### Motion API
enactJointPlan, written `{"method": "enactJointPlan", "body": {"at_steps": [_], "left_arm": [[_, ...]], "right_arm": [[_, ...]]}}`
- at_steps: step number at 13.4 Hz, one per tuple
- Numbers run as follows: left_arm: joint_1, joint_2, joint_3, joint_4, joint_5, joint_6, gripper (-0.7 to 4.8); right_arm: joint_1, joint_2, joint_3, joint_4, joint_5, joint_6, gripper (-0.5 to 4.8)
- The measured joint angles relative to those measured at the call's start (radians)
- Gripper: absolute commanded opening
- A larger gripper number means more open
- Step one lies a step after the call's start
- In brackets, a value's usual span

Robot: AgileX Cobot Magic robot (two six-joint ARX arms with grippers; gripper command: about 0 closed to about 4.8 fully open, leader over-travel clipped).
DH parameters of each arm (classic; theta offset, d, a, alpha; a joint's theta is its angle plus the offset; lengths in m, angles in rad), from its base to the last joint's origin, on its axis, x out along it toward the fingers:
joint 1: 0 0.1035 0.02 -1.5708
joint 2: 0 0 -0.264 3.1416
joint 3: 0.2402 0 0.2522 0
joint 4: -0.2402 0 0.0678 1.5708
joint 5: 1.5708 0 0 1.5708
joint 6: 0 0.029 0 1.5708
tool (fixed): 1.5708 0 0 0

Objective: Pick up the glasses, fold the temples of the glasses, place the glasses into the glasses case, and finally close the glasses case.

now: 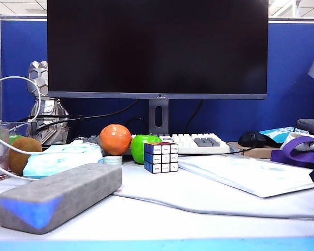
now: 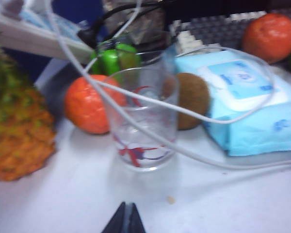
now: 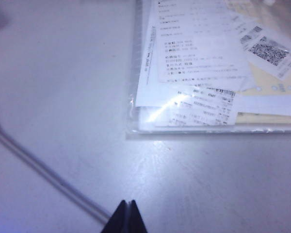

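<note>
White desk, blue partition behind a dark monitor [image 1: 157, 47]. The glasses case [image 1: 57, 196] lay shut at lower left of the exterior view, with a tissue pack [image 1: 63, 157], orange [image 1: 115, 139], green apple [image 1: 144, 146] and Rubik's cube [image 1: 161, 157] beyond. My left gripper [image 2: 126, 218] hung pinched together, empty, before a clear cup [image 2: 140, 119] crossed by a white cable [image 2: 203, 116]. My right gripper [image 3: 125, 217], likewise closed and empty, hung near a plastic sleeve of papers [image 3: 208, 73].

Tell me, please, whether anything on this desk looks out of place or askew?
Nothing looks spilled or damaged. The glasses case lies closed, at an angle near the front edge. A loose white cable drapes across the clear cup.
</note>
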State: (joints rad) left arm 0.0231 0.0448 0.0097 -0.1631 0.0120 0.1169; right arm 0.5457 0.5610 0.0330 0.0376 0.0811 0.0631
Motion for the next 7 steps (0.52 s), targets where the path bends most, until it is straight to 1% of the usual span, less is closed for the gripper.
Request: {"method": "enactJointPlan", "body": {"at_steps": [3,4,5,6,7], "left_arm": [[0.000,0.000,0.000,-0.001,-0.012,0.000,-0.04],[0.000,0.000,0.000,-0.002,-0.011,0.000,-0.04],[0.000,-0.007,0.000,0.000,-0.011,0.002,-0.04],[0.000,-0.008,0.000,-0.001,-0.010,0.002,-0.04],[0.000,-0.008,0.000,0.000,-0.011,0.003,-0.04]], "right_arm": [[0.000,0.000,0.000,0.000,-0.002,0.000,0.00],[-0.005,-0.080,-0.004,-0.051,-0.003,0.000,0.00],[-0.111,-0.318,-0.014,-0.100,-0.023,-0.006,0.00],[-0.241,-0.464,-0.014,-0.122,-0.001,-0.012,-0.01],[-0.429,-0.558,-0.024,-0.112,0.026,-0.059,-0.01]]}}
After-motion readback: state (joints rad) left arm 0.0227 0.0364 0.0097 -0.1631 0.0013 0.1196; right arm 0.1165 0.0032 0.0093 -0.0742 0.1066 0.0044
